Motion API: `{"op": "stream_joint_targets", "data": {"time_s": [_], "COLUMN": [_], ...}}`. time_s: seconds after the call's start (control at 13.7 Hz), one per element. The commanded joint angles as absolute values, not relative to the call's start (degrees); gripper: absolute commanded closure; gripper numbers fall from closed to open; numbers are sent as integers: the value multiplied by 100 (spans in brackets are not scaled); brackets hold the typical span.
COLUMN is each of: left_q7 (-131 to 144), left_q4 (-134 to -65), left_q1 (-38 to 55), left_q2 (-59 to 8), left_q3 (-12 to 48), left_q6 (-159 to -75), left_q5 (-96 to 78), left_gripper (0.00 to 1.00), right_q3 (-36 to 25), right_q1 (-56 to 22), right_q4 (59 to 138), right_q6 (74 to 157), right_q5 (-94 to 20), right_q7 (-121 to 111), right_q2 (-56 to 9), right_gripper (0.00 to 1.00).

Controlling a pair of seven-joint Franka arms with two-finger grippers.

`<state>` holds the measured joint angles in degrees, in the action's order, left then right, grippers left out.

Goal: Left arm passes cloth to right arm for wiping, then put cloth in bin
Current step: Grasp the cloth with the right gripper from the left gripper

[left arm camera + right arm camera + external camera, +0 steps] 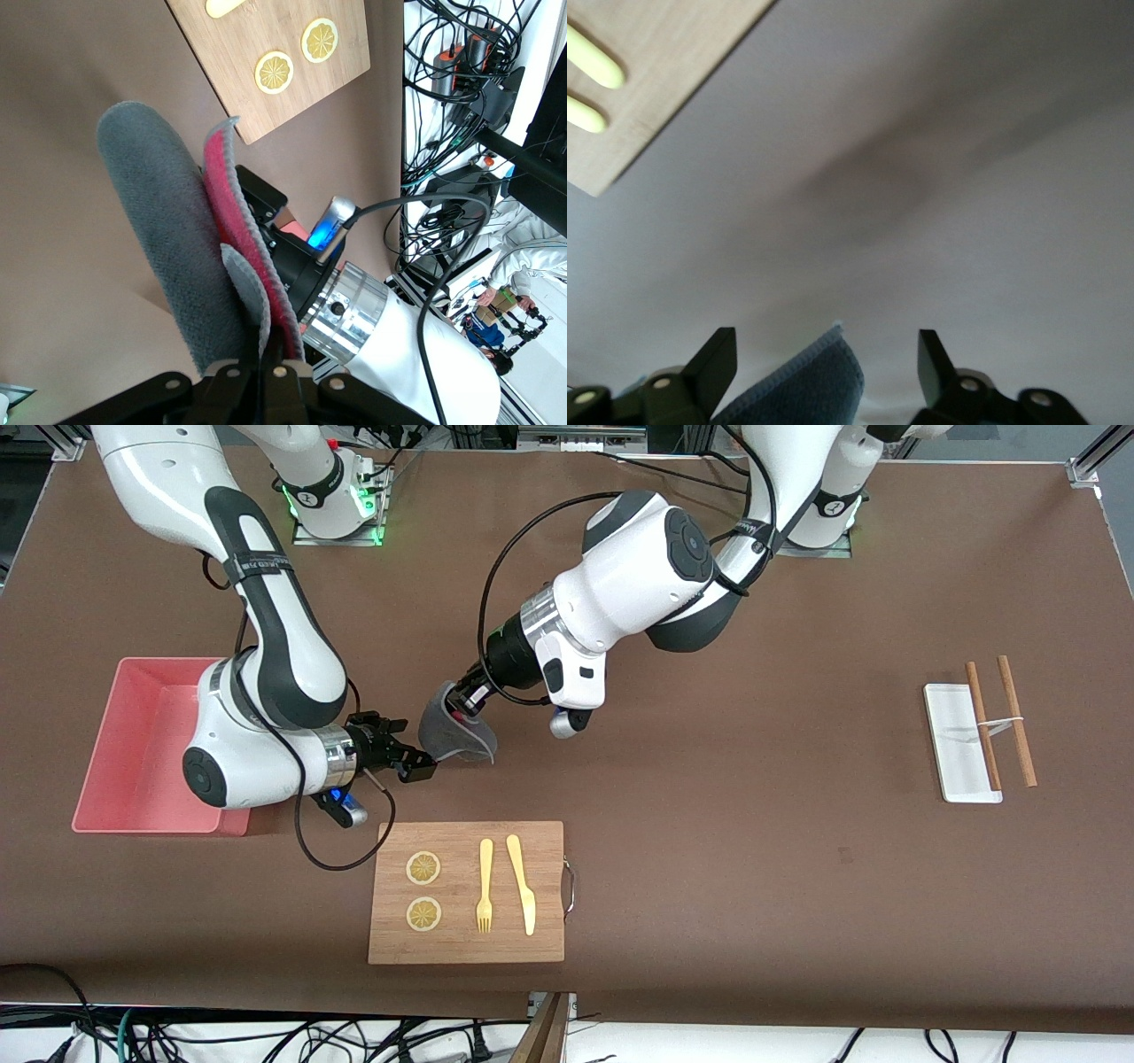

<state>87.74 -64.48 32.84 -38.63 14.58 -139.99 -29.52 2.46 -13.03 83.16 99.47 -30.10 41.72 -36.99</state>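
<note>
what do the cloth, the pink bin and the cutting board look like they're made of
Cloth: soft napped fabric, probably microfibre or fleece; fuzzy grey face, pink-red inner side, stitched edge.
Pink bin: looks like moulded plastic; smooth, even colour, rounded corners, low walls.
Cutting board: wood, possibly bamboo; pale grain in strips, matte, with a metal handle at one end.

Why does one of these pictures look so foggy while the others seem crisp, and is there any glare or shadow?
Right wrist view: soft and washed out; the cloth between the open right gripper fingers is blurred, and a dim shadow crosses the table. Left wrist view: the cloth's nap is sharp, held in the shut left gripper. Front view: evenly lit, sharp, soft shadow beside the bin.
</note>
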Motion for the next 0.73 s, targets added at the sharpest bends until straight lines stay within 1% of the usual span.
{"op": "stream_joint_targets", "data": {"time_s": [0.0,0.07,0.15,0.29,0.36,0.51,0.58,0.66], "left_q7": [8798,8798,8789,8789,8789,8789,8789,8789], "left_q4": [-6381,-6381,-6381,-6381,-6381,-6381,-6381,-6381], "left_q1": [3287,3287,3287,3287,3287,3287,3278,3278], "left_q2": [-3858,-3858,-3858,-3858,-3858,-3858,-3858,-3858], "left_q3": [1441,1441,1441,1441,1441,1433,1433,1433], "left_q6": [-14001,-14010,-14001,-14001,-14001,-14001,-14001,-14001], "left_q5": [-3111,-3120,-3111,-3111,-3111,-3111,-3111,-3120], "left_gripper": [100,100,100,100,100,100,100,100], "right_q3": [246,246,246,237,237,229,229,229], "right_q1": [-1283,-1275,-1266,-1257,-1248,-1222,-1222,-1222], "right_q4": [8192,8191,8183,8113,8078,8025,8007,7972], "right_q6": [9642,9607,9554,9335,9212,9045,9018,9009], "right_q5": [-2953,-2971,-2988,-3006,-3006,-3015,-3015,-3023], "right_q7": [4157,4175,4192,4201,4201,4175,4166,4166], "right_q2": [-3700,-3683,-3665,-3656,-3648,-3647,-3639,-3639], "right_gripper": [46,56,58,58,64,86,100,100]}}
